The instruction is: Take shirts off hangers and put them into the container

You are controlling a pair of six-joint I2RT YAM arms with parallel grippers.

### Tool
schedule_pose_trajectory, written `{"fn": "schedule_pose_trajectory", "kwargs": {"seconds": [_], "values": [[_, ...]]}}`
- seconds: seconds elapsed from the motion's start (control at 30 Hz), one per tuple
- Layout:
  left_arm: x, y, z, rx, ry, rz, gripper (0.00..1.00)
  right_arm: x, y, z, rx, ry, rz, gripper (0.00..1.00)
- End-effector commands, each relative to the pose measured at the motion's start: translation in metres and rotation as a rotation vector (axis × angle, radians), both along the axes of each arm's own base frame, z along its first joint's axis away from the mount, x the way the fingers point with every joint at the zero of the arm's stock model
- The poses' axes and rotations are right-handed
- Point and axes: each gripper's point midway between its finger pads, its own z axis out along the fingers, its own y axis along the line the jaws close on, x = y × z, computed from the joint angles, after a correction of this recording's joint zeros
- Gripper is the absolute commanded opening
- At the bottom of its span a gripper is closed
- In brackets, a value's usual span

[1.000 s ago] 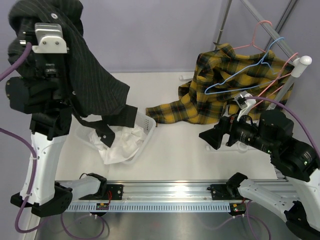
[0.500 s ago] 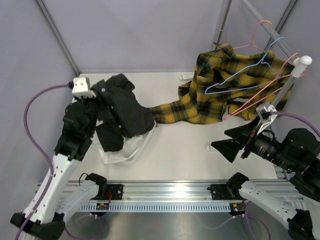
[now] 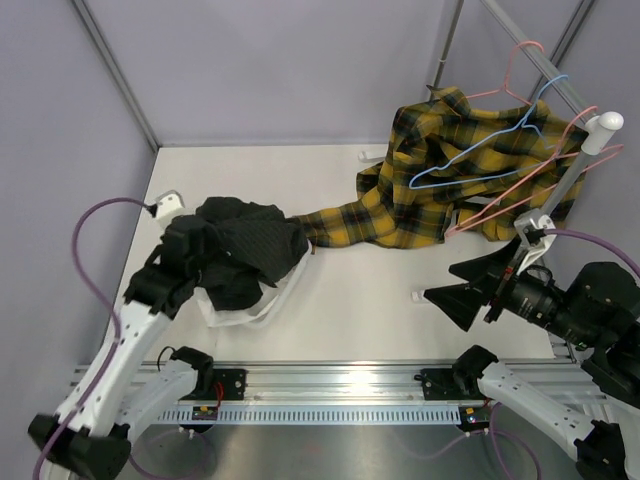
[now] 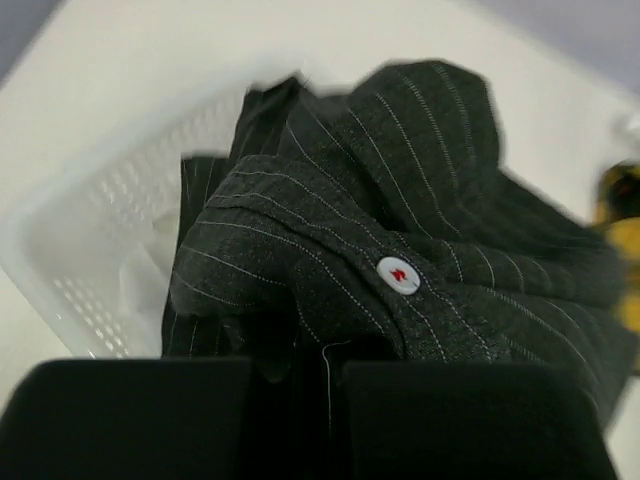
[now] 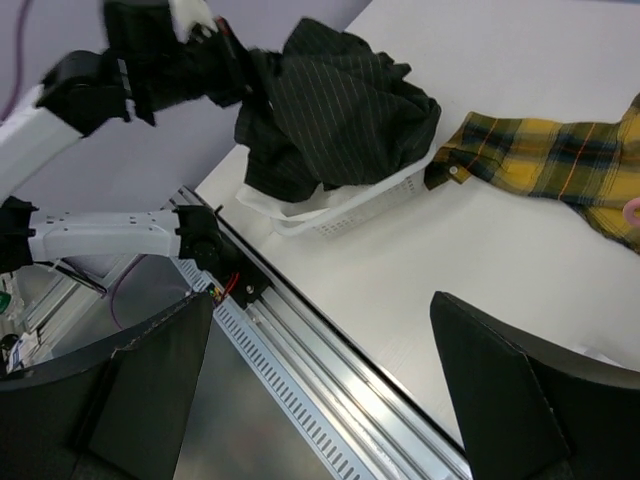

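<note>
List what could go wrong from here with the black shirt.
The black pinstriped shirt is heaped above the container's rim and spills over one side, so it may slide out on release. The left gripper is shut on its cloth; lifting before it opens fully could drag the shirt back out.

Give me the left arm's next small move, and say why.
Probably open the left jaws and let go. They are shut on the black pinstriped shirt, which is bunched on top of the container, so releasing should drop it in. Some of the cloth seems to hang over the rim, so a small tuck may be needed afterwards.
</note>
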Motion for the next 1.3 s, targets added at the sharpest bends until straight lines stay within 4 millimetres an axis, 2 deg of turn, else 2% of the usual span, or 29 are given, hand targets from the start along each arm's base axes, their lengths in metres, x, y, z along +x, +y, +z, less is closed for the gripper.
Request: {"fn": "schedule_pose_trajectory", "kwargs": {"seconds": [0.0,0.1,0.13,0.17,0.23,0.3,0.37,0.4,0.43,0.47,0.5,0.53,0.57,0.63,0.73,0.77,0.83,0.87,0.93,0.97,1.0,1.03,1.07,1.1,1.13,1.17,1.2,1.23,1.27], "values": [[-0.012,-0.011,-0.071,-0.135,0.245,0.096,0.00,-0.012,-0.008,0.037,0.066,-0.096,0.011,0.99],[-0.008,-0.035,-0.107,-0.350,0.287,0.080,0.00,-0.023,-0.025,0.064,0.100,-0.169,-0.026,1.00],[-0.007,-0.041,-0.115,-0.433,0.287,0.102,0.00,-0.023,-0.029,0.068,0.096,-0.178,-0.044,0.99],[-0.015,-0.046,-0.139,-0.501,0.343,0.102,0.00,-0.026,-0.033,0.069,0.093,-0.180,-0.050,0.99],[-0.011,-0.052,-0.150,-0.562,0.346,0.104,0.00,-0.034,-0.042,0.082,0.113,-0.208,-0.063,0.99],[-0.010,-0.053,-0.154,-0.537,0.385,0.094,0.00,-0.039,-0.048,0.085,0.120,-0.218,-0.074,0.99],[-0.009,-0.053,-0.162,-0.402,0.470,0.032,0.00,-0.043,-0.056,0.088,0.128,-0.231,-0.097,0.99],[0.005,-0.053,-0.145,-0.346,0.453,0.016,0.00,-0.043,-0.058,0.088,0.127,-0.232,-0.105,0.99],[-0.010,-0.049,-0.160,-0.231,0.573,0.017,0.00,-0.043,-0.062,0.088,0.128,-0.237,-0.122,0.99],[-0.007,-0.036,-0.158,-0.148,0.571,0.071,0.07,-0.043,-0.064,0.086,0.125,-0.236,-0.129,0.99],[-0.005,-0.036,-0.157,-0.133,0.583,0.068,0.18,-0.043,-0.066,0.086,0.126,-0.238,-0.136,1.00],[-0.002,-0.038,-0.156,-0.133,0.582,0.063,0.35,-0.045,-0.068,0.088,0.133,-0.244,-0.141,0.99],[-0.001,-0.040,-0.155,-0.145,0.576,0.057,0.59,-0.046,-0.069,0.087,0.131,-0.242,-0.144,0.99],[-0.003,-0.041,-0.155,-0.184,0.559,0.084,0.96,-0.048,-0.073,0.090,0.133,-0.251,-0.154,0.99],[-0.009,-0.026,-0.137,-0.197,0.471,0.164,0.99,-0.047,-0.080,0.092,0.120,-0.258,-0.181,1.00],[-0.017,-0.011,-0.131,-0.152,0.456,0.214,0.99,-0.048,-0.080,0.092,0.115,-0.256,-0.181,0.99],[-0.029,0.010,-0.104,-0.142,0.369,0.308,0.99,-0.048,-0.081,0.093,0.116,-0.262,-0.183,0.99],[-0.036,0.026,-0.079,-0.098,0.301,0.341,0.99,-0.047,-0.080,0.094,0.115,-0.263,-0.181,1.00],[-0.038,0.039,-0.051,-0.059,0.216,0.359,0.99,-0.047,-0.078,0.096,0.112,-0.266,-0.175,0.99],[-0.034,0.038,-0.029,-0.060,0.163,0.324,0.99,-0.045,-0.078,0.096,0.109,-0.267,-0.176,1.00],[-0.019,0.029,-0.005,-0.080,0.074,0.260,0.99,-0.043,-0.076,0.096,0.104,-0.268,-0.175,0.99],[-0.010,0.020,0.014,-0.011,0.032,0.131,0.99,-0.042,-0.076,0.097,0.100,-0.268,-0.176,1.00],[0.004,-0.016,0.032,-0.058,-0.017,-0.072,0.99,-0.041,-0.076,0.098,0.095,-0.271,-0.180,1.00],[0.026,-0.042,0.082,-0.048,-0.202,-0.234,0.99,-0.040,-0.077,0.100,0.094,-0.277,-0.188,1.00],[0.034,-0.093,0.096,-0.100,-0.242,-0.488,0.99,-0.038,-0.078,0.101,0.090,-0.278,-0.200,0.99],[0.040,-0.116,0.116,-0.103,-0.305,-0.610,0.99,-0.038,-0.080,0.102,0.089,-0.281,-0.208,0.99],[0.047,-0.134,0.166,-0.075,-0.458,-0.701,0.99,-0.037,-0.084,0.107,0.092,-0.290,-0.225,0.99],[0.061,-0.166,0.161,-0.080,-0.435,-0.821,0.99,-0.038,-0.085,0.107,0.087,-0.287,-0.226,0.99],[0.066,-0.181,0.179,-0.065,-0.490,-0.890,0.98,-0.039,-0.085,0.107,0.087,-0.286,-0.225,1.00]]}}
